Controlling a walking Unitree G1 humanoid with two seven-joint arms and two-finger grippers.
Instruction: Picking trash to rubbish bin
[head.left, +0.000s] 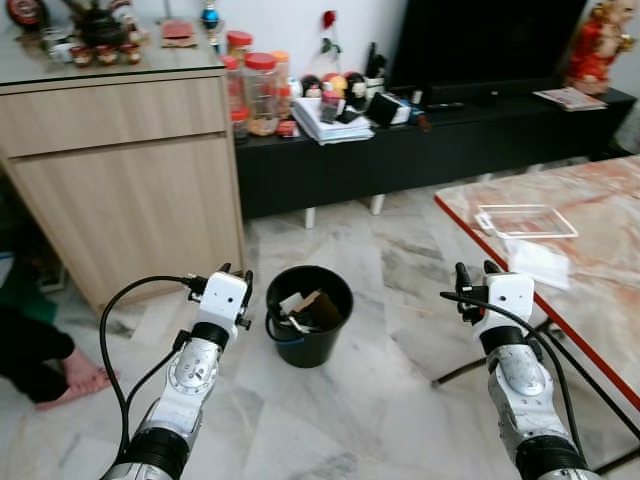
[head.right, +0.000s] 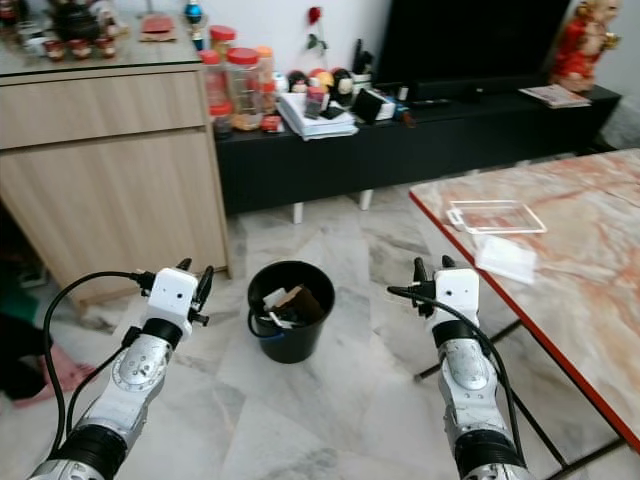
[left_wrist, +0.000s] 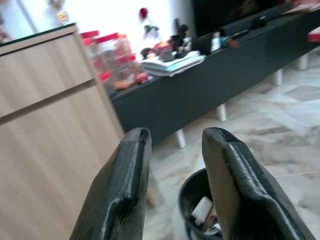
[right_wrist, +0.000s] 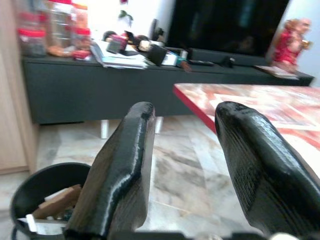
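Black rubbish bin (head.left: 308, 313) w/ cardboard scrap (head.left: 318, 309) & paper bits inside.

Marble floor (head.left: 400, 270); wood cabinet (head.left: 120, 180); black TV bench (head.left: 450, 150); marble table (head.left: 590, 230).

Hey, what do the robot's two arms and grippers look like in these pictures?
Both arms are silver metal with round joints and black bands. The left arm trails a looping black cable; the right arm has black cables alongside. Each ends in a white boxy wrist block. The left gripper and right gripper each have two long, glossy black fingers.
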